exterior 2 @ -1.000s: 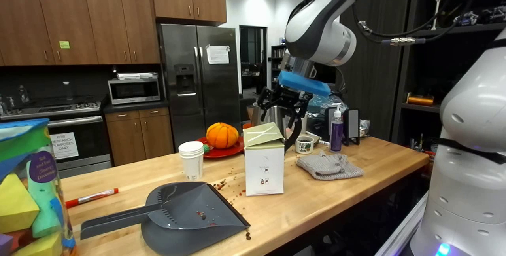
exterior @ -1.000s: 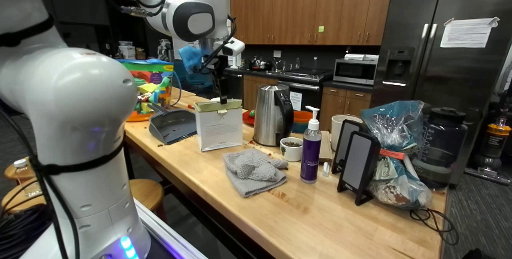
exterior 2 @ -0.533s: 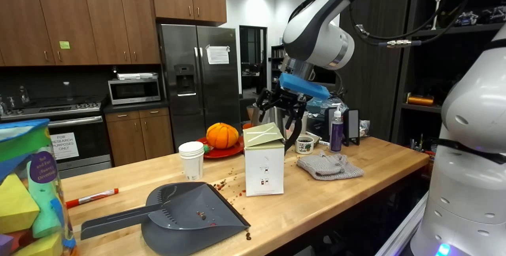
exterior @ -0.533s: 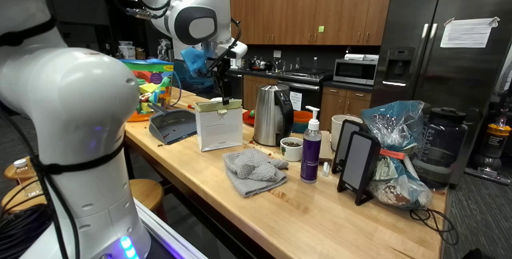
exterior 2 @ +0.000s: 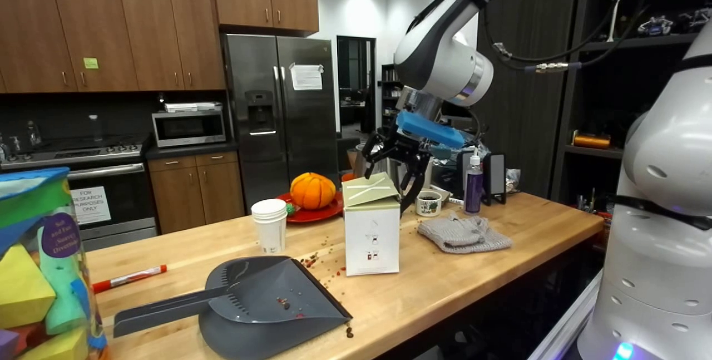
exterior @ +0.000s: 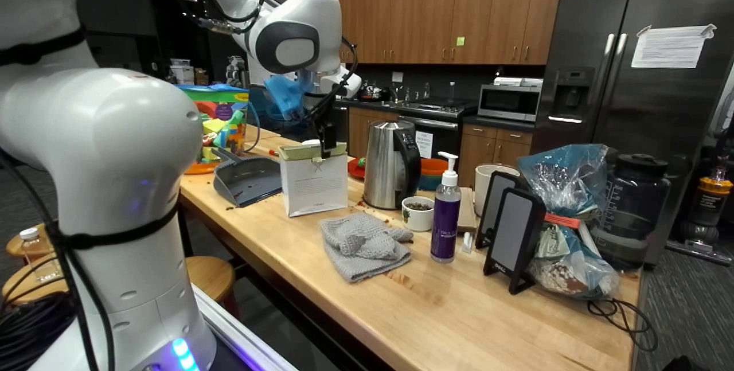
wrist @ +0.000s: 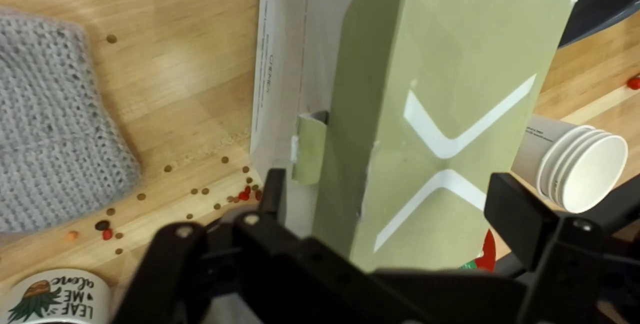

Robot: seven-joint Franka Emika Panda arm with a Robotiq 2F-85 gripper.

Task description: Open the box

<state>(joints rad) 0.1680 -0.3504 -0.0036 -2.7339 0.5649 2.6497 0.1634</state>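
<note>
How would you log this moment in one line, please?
Chemex box: upright | green lid: on | end effector: open, lid between fingertips | contact: unclear

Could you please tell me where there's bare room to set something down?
The table has a bare patch bordered by the gray cloth, pump bottle and front speaker; a smaller one lies between the red marker, paper cups and dustpan. Around the box it's crowded: kettle and dustpan near, gripper by its top.
</note>
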